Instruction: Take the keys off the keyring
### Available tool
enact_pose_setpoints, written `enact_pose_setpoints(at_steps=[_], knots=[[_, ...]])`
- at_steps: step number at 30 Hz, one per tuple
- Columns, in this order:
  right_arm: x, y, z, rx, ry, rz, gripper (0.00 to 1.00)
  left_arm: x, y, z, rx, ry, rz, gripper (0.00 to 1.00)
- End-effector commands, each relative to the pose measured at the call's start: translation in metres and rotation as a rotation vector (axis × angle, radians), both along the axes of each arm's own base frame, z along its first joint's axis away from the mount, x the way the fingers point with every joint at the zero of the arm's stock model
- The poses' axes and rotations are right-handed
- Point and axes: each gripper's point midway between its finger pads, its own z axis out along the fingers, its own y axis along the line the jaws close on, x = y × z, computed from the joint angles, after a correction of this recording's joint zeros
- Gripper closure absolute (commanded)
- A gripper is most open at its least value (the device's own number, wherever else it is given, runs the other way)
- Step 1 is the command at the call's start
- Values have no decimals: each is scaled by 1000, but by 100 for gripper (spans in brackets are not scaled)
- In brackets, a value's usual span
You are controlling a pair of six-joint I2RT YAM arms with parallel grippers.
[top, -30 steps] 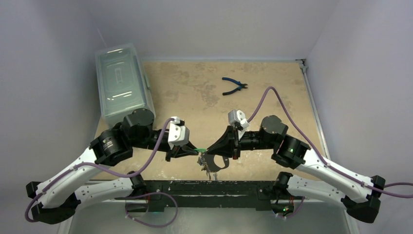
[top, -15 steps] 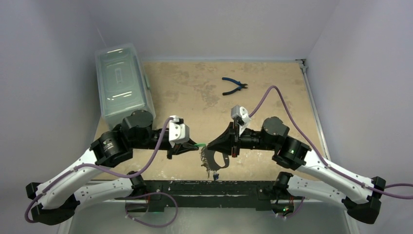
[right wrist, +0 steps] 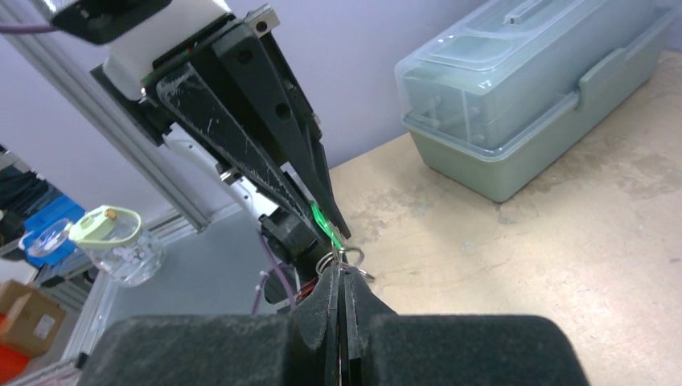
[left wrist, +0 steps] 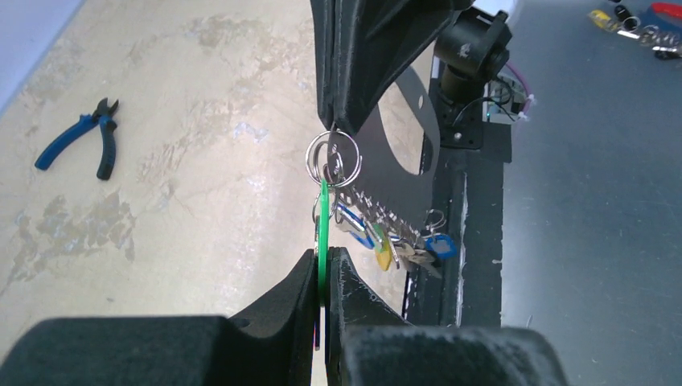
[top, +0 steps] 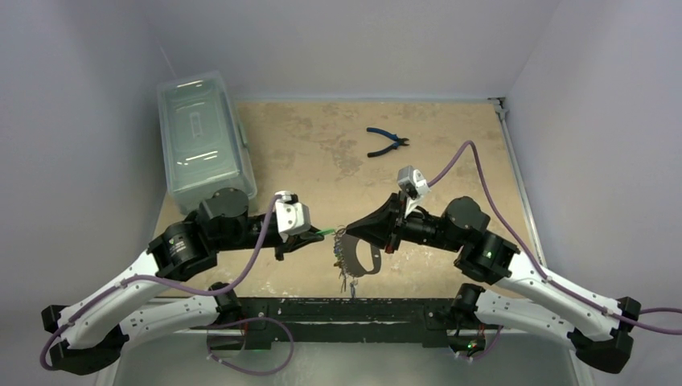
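Note:
My left gripper (top: 311, 235) is shut on a flat green key tag (left wrist: 323, 213), which stands edge-on between its jaws (left wrist: 323, 261). The tag hangs from small silver split rings (left wrist: 334, 157). My right gripper (top: 348, 232) is shut on the dark grey keyring (top: 371, 259) at the point where those rings sit. The keyring's grey band (left wrist: 422, 104) hangs below the right fingers (left wrist: 362, 56). Blue and yellow keys (left wrist: 386, 241) dangle from it on a chain. In the right wrist view the rings (right wrist: 347, 259) and the green tag (right wrist: 326, 221) lie just beyond my shut gripper (right wrist: 342, 275).
Blue-handled pliers (top: 388, 143) lie at the far middle of the table and also show in the left wrist view (left wrist: 80, 145). A clear lidded box (top: 205, 137) stands at the far left. The black front rail (top: 338, 310) runs just below the hanging keys.
Both grippers have moved away from the table's front edge with the bunch held between them. The right wrist has turned, and the green tag is now pulled straight.

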Motion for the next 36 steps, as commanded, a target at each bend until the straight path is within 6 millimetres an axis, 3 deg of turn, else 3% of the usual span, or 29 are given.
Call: enact_pose_setpoints(at_steps=[1,13,19,29,32,36], knots=[[13,-4,25,114,7,-83,100,9,1,-13,32,7,53,100],[10,8,-2,9,-10,-20,100,24,9,26,-57,-57,158,100],[-1,10,-7,-4,-49,49,99,23,4,24,-11,-51,124,100],[-15,4,-12,-68,-142,130,50,7,-1,17,74,-44,-7,100],[-15,-1,-12,-75,-164,116,39,4,1,16,102,-40,-24,100],[-16,-6,-14,-95,-206,114,34,-1,2,9,158,-24,-66,100]])
